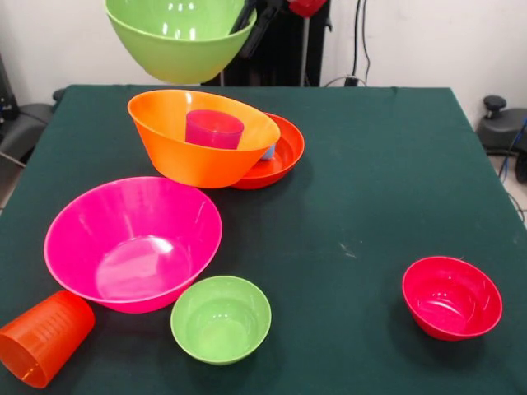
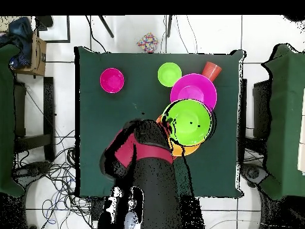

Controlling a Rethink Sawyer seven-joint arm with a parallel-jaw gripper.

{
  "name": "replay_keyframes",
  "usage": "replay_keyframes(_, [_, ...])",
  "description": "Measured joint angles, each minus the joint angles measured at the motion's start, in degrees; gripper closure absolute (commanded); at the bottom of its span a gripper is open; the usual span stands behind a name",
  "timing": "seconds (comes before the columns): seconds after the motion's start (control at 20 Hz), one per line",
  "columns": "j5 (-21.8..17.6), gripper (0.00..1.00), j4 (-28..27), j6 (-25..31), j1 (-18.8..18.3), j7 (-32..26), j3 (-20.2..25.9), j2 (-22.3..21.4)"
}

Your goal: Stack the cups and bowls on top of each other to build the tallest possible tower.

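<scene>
- The hand shows at the top of the front view, its dark fingers clamped on the rim of the medium lime green bowl, which hangs in the air, mouth up, above the tower.
- The tower stands toward the far side of the green table. Its base is the shallow red-orange bowl; the large orange bowl rests in it, tilted down to the right, with the translucent purple cup standing inside. A sliver of the blue cup peeks out between the two bowls.
- Loose pieces at the near side: the large pink bowl, the small lime green bowl just beside it, the orange cup lying on its side at the corner, and the small crimson bowl well apart from the rest.
- Risk: the grip is on one side of the rim only, so the held bowl could swing or slip free.
- Risk: the orange bowl already leans. Setting the green bowl down off-centre could tip it further or slide it off its base.
- Risk: the purple cup stands up inside the orange bowl; the green bowl may land on its rim and rock rather than nest.
- In the overhead view, the green bowl covers most of the tower, so alignment cannot be judged well.
</scene>
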Motion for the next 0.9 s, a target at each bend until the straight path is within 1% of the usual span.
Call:
replay_keyframes(0.05, [0.0, 1.00, 0.0, -0.4, 0.6, 0.0, -1.0, 0.9])
replay_keyframes(0.35, [0.0, 1.00, 0.0, -1.0, 1.5, 0.0, -2.9, 2.3])
replay_keyframes(0.45, [0.0, 1.00, 0.0, -1.8, 2.1, 0.0, -4.1, 3.2])
replay_keyframes(0.75, [0.0, 1.00, 0.0, -2.8, 2.2, 0.0, -5.4, 3.8])
replay_keyframes(0.9, [0.6, 1.00, 0.0, -2.8, 2.2, 0.0, -5.8, 3.8])
